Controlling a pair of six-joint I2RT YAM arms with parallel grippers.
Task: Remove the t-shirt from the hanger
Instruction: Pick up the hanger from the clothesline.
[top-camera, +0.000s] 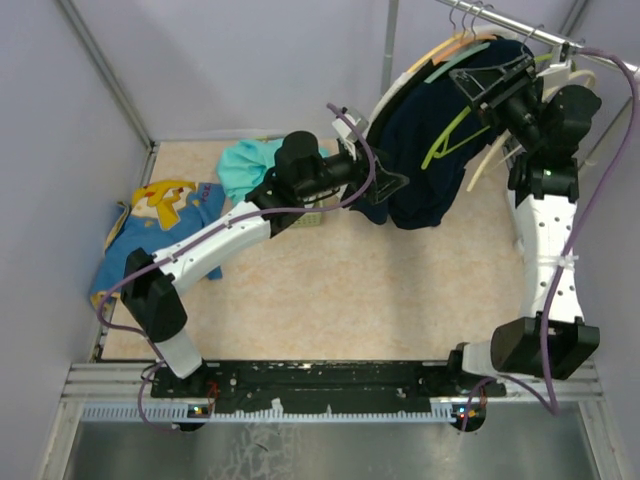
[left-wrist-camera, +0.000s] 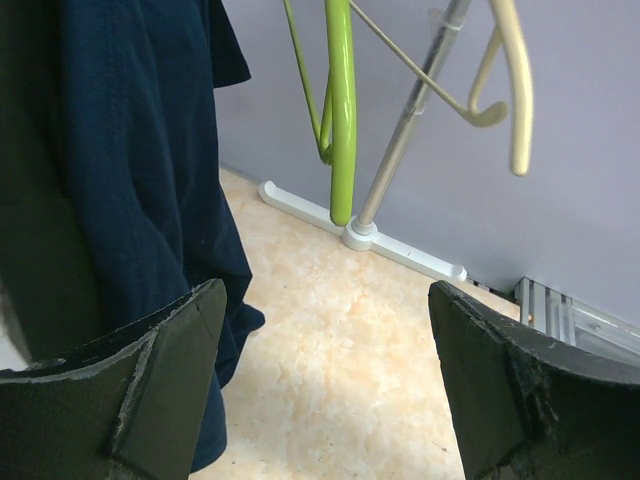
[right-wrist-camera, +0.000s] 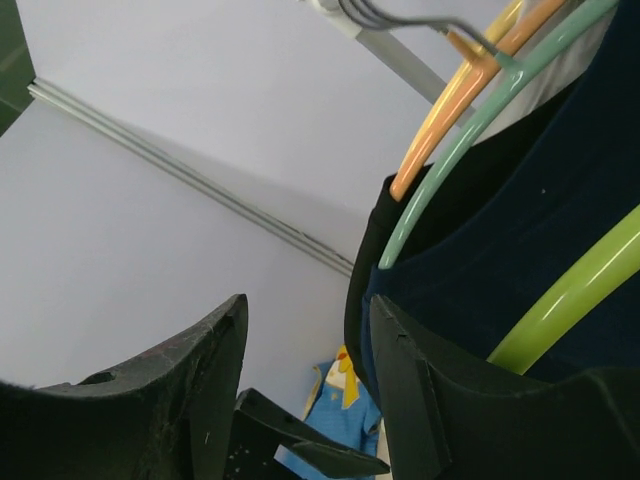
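Overhead, the dark blue t-shirt (top-camera: 420, 150) hangs from the rail (top-camera: 530, 35) at the far right, well above the worktop (top-camera: 350, 270). The left fingers (top-camera: 392, 184) sit at its lower left edge. The right fingers (top-camera: 480, 82) are up at its shoulder, close under the rail.

From the left wrist, the left fingers (left-wrist-camera: 150, 390) stand wide apart and hold nothing. The t-shirt (left-wrist-camera: 120, 150) drapes down on the left, its hem just beside one finger, and a lime hanger (left-wrist-camera: 342, 110) dangles bare further back.

From the right wrist, the right fingers (right-wrist-camera: 190, 400) are also parted and empty, with the t-shirt (right-wrist-camera: 520, 240) just to their right. It seems to be carried on the pale green hanger (right-wrist-camera: 470, 130), though the cloth hides the join. An orange hanger (right-wrist-camera: 460, 95) sits against it.

The cloth looks light and limp, so it will likely stretch and bunch rather than slide off whole. A pinch low on the hem would probably only pull it taut. The shoulder or neck edge looks the better hold, easing one side off at a time, since the hanger can swing freely on the rail.
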